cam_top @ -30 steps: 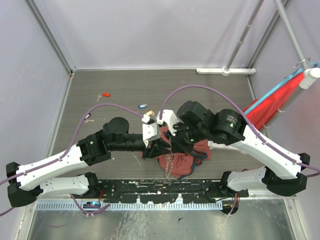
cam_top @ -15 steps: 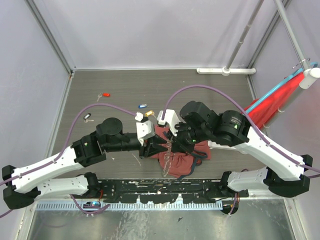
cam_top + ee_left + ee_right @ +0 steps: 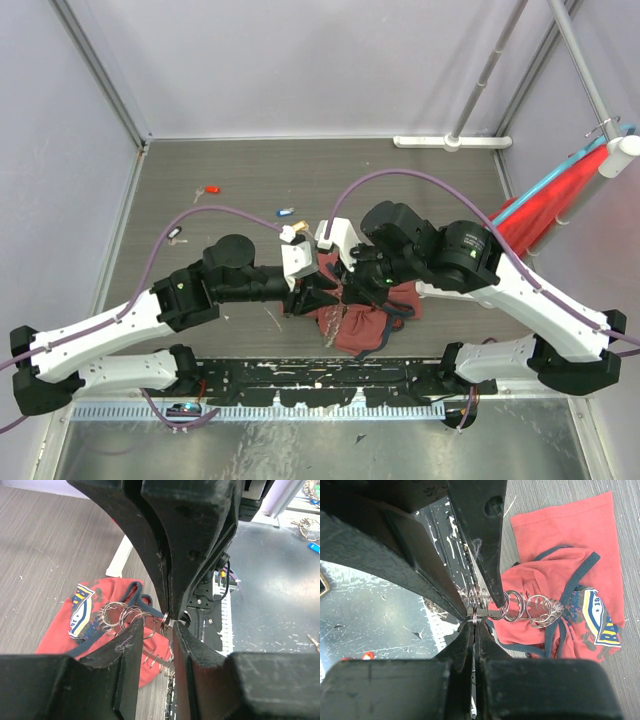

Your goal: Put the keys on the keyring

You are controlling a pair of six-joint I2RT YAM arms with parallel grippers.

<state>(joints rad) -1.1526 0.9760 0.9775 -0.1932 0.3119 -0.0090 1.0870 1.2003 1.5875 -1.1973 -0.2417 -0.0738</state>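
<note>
My right gripper [image 3: 474,622] clamps the keyring [image 3: 520,605]; my left gripper [image 3: 159,626], I cannot tell. Tugging toward 9 o'clock could slip it.

From above, the keyring [image 3: 338,320] is largely in view past the fingertips of the left gripper [image 3: 320,292] and right gripper [image 3: 347,287] — the far keys [image 3: 286,212] too small to read.

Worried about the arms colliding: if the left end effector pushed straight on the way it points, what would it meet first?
Almost at once, the left end effector would likely meet the keyring, held just ahead by the right end effector, whose shut fingers come right behind it.
</note>
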